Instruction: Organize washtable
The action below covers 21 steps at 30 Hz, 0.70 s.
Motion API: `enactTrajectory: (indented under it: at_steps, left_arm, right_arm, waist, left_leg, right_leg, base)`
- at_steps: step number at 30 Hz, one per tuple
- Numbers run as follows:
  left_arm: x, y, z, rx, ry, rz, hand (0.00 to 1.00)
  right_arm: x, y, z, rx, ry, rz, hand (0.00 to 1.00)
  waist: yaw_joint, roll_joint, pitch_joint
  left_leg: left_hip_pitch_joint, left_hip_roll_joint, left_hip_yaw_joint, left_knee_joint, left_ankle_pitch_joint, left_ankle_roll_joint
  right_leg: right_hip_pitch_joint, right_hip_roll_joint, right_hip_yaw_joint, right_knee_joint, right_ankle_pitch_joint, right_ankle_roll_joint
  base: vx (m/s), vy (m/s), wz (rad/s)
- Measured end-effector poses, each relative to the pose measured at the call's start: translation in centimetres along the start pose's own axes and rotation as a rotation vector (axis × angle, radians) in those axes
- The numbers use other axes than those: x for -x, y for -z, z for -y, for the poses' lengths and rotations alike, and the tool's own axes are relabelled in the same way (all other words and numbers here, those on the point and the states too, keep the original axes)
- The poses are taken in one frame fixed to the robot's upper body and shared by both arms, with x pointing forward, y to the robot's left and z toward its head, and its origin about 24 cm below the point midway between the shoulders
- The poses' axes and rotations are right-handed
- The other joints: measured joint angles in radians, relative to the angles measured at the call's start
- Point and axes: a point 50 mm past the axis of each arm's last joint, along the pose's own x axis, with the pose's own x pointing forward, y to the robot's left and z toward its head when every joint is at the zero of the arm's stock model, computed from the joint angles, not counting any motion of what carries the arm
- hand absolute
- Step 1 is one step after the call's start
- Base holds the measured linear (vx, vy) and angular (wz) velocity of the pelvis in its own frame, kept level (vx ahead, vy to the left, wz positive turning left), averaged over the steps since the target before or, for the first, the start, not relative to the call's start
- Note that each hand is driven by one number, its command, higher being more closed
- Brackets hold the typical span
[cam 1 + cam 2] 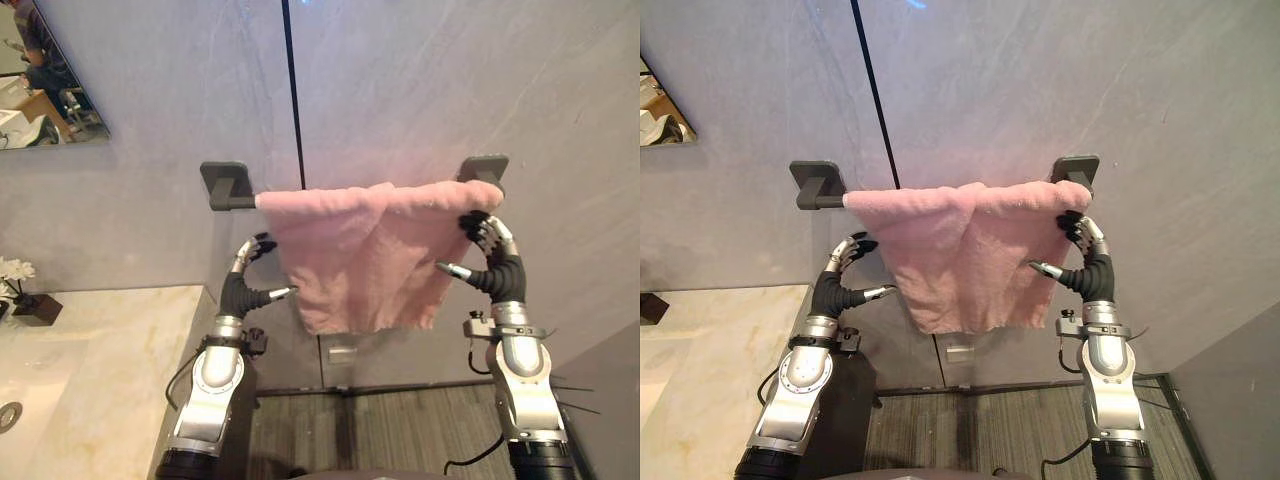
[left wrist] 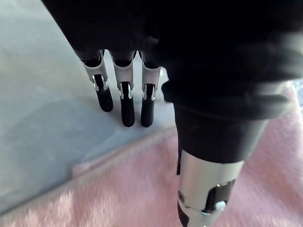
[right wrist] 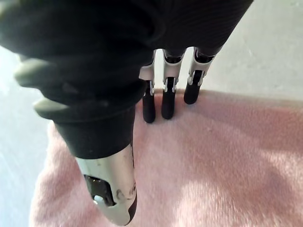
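Observation:
A pink towel (image 1: 360, 260) hangs bunched over a dark wall bar between its left bracket (image 1: 225, 183) and right bracket (image 1: 487, 166). My left hand (image 1: 245, 290) is raised beside the towel's left edge, open, fingers (image 2: 125, 101) relaxed toward the wall and thumb pointing at the cloth without gripping it. My right hand (image 1: 500, 270) is up at the towel's right end just under the bar. It is open, with its fingertips (image 3: 165, 101) resting against the pink cloth (image 3: 213, 165) and its thumb held apart in front.
The marble washtable (image 1: 100, 370) lies at lower left with a sink drain (image 1: 8, 415) and a small dark pot of white flowers (image 1: 30, 305). A mirror (image 1: 45, 70) hangs at upper left. A wall outlet (image 1: 343, 353) sits below the towel, above a wood floor.

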Motion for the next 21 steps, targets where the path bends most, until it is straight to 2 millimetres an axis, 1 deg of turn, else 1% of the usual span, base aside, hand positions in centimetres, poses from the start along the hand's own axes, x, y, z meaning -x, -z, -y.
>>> enactTrajectory:
  at_steps: [2, 4, 5, 6, 8, 11, 17, 20, 21]
  left_arm:
    - [0.0, 0.2, -0.6, -0.006, -0.030, -0.008, 0.00]
    - [0.1, 0.4, -1.1, -0.010, -0.051, -0.018, 0.00]
    - [0.5, 0.7, -1.6, -0.018, -0.078, -0.036, 0.00]
    - [0.6, 0.8, -1.7, -0.020, -0.082, -0.042, 0.00]
    - [1.1, 1.2, -1.8, -0.018, -0.089, -0.062, 0.00]
    - [1.7, 1.6, -2.0, -0.008, -0.115, -0.092, 0.00]
    - [3.5, 2.8, -2.3, -0.007, -0.137, -0.173, 0.00]
    - [4.7, 3.8, -2.5, 0.025, -0.168, -0.239, 0.00]
    - [5.2, 4.5, -2.4, 0.034, -0.166, -0.277, 0.00]
  right_arm:
    - [0.5, -0.3, 0.8, 0.004, 0.039, 0.009, 0.00]
    - [0.8, -0.5, 1.1, 0.006, 0.057, 0.014, 0.00]
    - [0.8, -0.7, 1.3, 0.007, 0.065, 0.019, 0.00]
    - [0.9, -0.7, 1.5, 0.009, 0.075, 0.019, 0.00]
    - [1.5, -0.3, 2.4, 0.016, 0.115, -0.004, 0.00]
    - [2.4, 0.2, 3.0, 0.022, 0.146, -0.037, 0.00]
    - [5.0, 1.7, 4.6, 0.052, 0.209, -0.144, 0.00]
    - [6.9, 4.0, 5.2, 0.075, 0.227, -0.272, 0.00]
    - [7.7, 4.9, 5.2, 0.081, 0.231, -0.328, 0.00]
  waist:
    - [0.001, -0.003, 0.002]
    - [0.000, -0.005, 0.002]
    - [-0.005, -0.009, 0.002]
    - [-0.008, -0.010, 0.003]
    - [-0.010, -0.015, 0.003]
    - [-0.015, -0.016, 0.003]
    - [-0.018, -0.015, 0.003]
    - [-0.018, -0.016, 0.004]
    - [-0.018, -0.015, 0.004]
  left_leg:
    - [-0.001, 0.001, 0.000, 0.000, 0.000, 0.000]
    - [-0.001, 0.003, 0.000, 0.000, 0.000, 0.000]
    - [-0.001, 0.005, 0.001, 0.002, -0.001, 0.000]
    - [-0.001, 0.006, 0.001, 0.002, -0.001, 0.000]
    - [-0.003, 0.006, 0.001, 0.005, -0.001, 0.000]
    - [-0.004, 0.006, 0.001, 0.005, -0.001, 0.000]
    - [-0.006, 0.007, 0.000, 0.001, -0.001, 0.000]
    - [-0.008, 0.007, -0.002, 0.000, -0.001, 0.000]
    - [-0.008, 0.007, -0.004, 0.000, -0.001, 0.000]
  right_leg:
    - [0.000, 0.000, 0.000, -0.002, 0.000, 0.000]
    - [0.001, 0.000, 0.000, -0.003, 0.000, 0.000]
    - [0.001, -0.001, 0.000, -0.003, 0.000, 0.001]
    - [0.001, -0.001, 0.000, -0.004, 0.000, 0.001]
    - [0.001, -0.001, -0.001, -0.006, 0.001, 0.002]
    - [0.001, -0.001, -0.001, -0.008, 0.002, 0.002]
    - [0.000, -0.001, -0.004, -0.011, 0.002, 0.002]
    - [0.001, -0.001, -0.007, -0.012, 0.001, 0.004]
    - [0.001, -0.002, -0.009, -0.012, 0.000, 0.004]
  base:
    - [0.00, 0.000, 0.00]
    - [0.00, 0.000, 0.00]
    - [0.00, 0.000, 0.00]
    - [0.00, 0.000, 0.00]
    - [0.00, 0.000, 0.00]
    - [0.00, 0.000, 0.00]
    - [0.00, 0.000, 0.00]
    - [0.00, 0.000, 0.01]
    - [0.00, 0.000, 0.03]
